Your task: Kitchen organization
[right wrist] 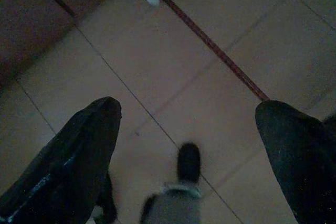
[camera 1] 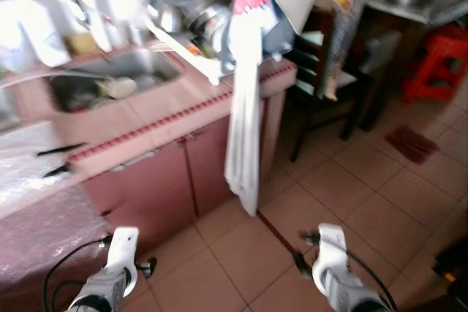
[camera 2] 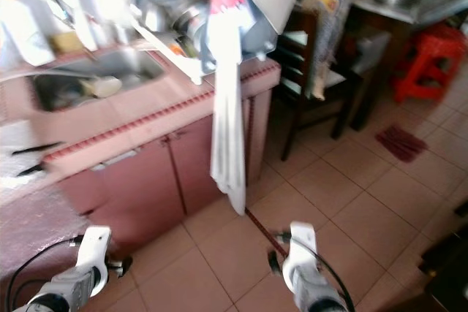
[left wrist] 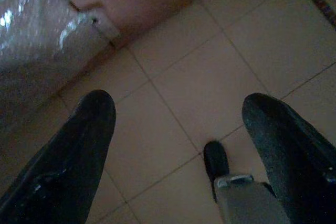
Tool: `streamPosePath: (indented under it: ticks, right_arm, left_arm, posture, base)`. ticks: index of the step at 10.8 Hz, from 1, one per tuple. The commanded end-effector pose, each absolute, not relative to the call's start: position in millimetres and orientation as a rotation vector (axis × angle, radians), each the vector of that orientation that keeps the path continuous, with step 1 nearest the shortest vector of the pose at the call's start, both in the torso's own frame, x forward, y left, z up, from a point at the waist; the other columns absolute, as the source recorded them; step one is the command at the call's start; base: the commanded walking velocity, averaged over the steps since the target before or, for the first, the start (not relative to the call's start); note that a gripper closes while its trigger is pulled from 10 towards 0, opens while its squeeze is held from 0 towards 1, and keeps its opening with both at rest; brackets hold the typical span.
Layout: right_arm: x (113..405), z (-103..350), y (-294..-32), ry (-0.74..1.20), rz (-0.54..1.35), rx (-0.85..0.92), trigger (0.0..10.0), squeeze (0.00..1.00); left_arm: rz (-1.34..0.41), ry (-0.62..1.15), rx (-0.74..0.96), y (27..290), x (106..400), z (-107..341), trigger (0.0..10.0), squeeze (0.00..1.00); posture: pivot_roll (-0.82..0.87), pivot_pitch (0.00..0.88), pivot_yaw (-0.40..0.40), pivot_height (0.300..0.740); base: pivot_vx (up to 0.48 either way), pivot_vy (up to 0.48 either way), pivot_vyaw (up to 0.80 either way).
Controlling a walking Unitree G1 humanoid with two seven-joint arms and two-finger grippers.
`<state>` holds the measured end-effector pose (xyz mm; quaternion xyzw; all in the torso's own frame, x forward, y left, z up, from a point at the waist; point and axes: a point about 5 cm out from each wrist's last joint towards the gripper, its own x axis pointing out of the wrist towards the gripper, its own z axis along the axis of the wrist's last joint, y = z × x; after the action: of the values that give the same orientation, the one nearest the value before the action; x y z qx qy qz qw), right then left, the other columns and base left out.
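Both tools, left tool [left wrist: 178, 124] and right tool [right wrist: 186, 129], hung released and empty over the floor [camera 1: 351, 202]; the sink [camera 1: 110, 82] and dish rack [camera 1: 190, 27] on the bench [camera 1: 183, 107] lay far-left, nearer the left arm.

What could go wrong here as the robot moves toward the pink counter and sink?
The long white cloth hanging off the pink tiled counter's corner nearly reaches the floor; an arm or foot could snag it and drag down the crowded white dish rack above. Two dark knife-like utensils lie near the counter edge and might get knocked off.
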<state>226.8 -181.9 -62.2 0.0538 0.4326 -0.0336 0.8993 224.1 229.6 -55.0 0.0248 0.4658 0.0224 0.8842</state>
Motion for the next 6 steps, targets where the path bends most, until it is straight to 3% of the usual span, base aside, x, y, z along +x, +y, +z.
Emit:
streamPosePath:
  ticks: [1, 6]
  right_arm:
    - [225, -63, -184, 0.902, -0.069, 0.107, 10.0, 0.0]
    - [202, -74, -200, 0.963, -0.073, 0.04, 10.0, 0.0]
  left_arm:
    - [0.047, 0.98, 0.047, 229, 222, -56, 10.0, 0.0]
    - [0.094, 1.085, 0.054, 238, 196, -69, 10.0, 0.0]
  posture:
    - [-0.04, 0.0, 0.008, 0.74]
    - [-0.06, 0.0, 0.013, 0.74]
  base:
    - [0.0, 0.0, 0.0]
    - [0.0, 0.0, 0.0]
